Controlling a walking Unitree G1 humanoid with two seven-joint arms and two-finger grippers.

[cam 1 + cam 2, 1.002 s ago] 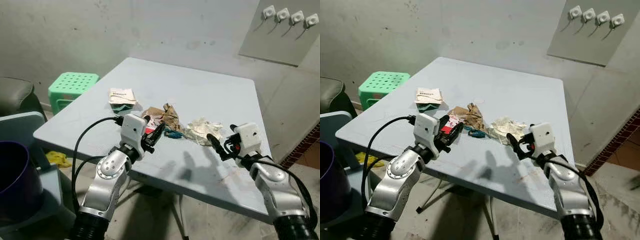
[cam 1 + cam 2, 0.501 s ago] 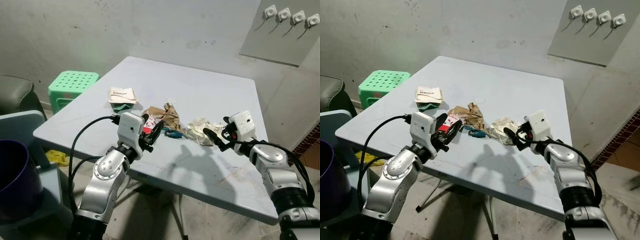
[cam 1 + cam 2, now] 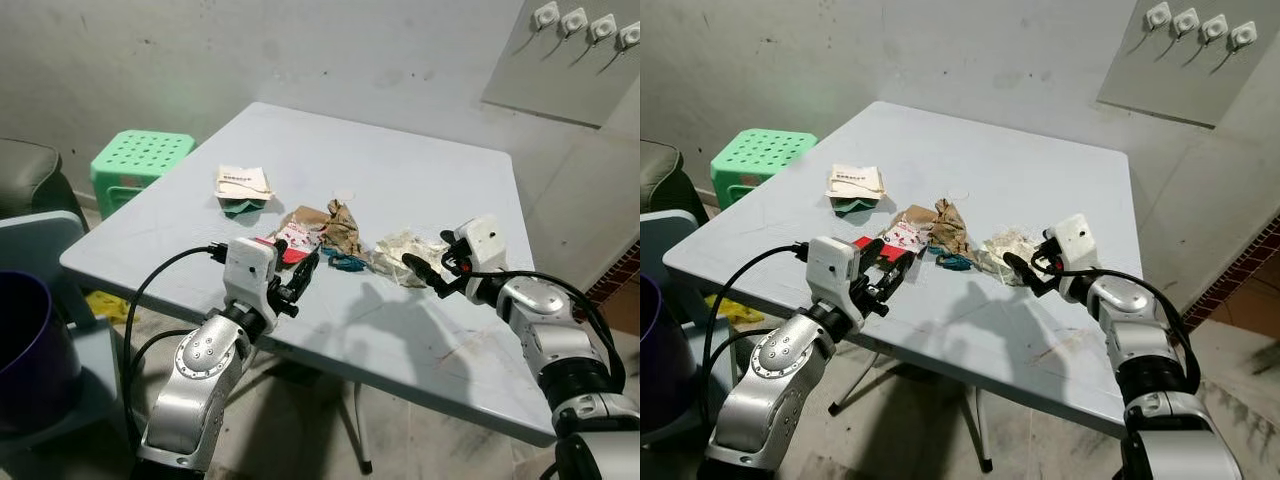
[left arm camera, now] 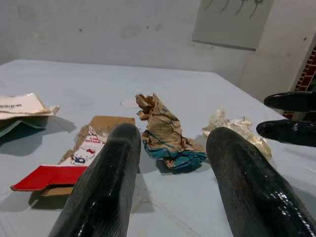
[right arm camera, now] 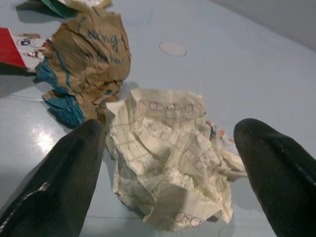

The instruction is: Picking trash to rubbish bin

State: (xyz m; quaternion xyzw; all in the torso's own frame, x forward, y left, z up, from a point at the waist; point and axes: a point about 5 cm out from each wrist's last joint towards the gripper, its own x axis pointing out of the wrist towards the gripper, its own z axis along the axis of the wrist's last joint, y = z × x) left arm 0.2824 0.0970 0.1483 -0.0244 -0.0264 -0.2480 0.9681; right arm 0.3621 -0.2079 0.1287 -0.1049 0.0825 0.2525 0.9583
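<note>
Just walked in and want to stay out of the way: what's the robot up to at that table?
It is clearing trash from the pale blue table. The right gripper, fingers open, is at the crumpled white paper, not yet closed on it. The left gripper, also open and holding nothing, is near the flattened red-and-white carton. A crumpled brown wrapper lies between them and a folded paper packet further back. A dark purple bin stands at the robot's left.

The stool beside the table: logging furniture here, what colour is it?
Green stool, with a perforated top; clearest in the left eye view.
</note>
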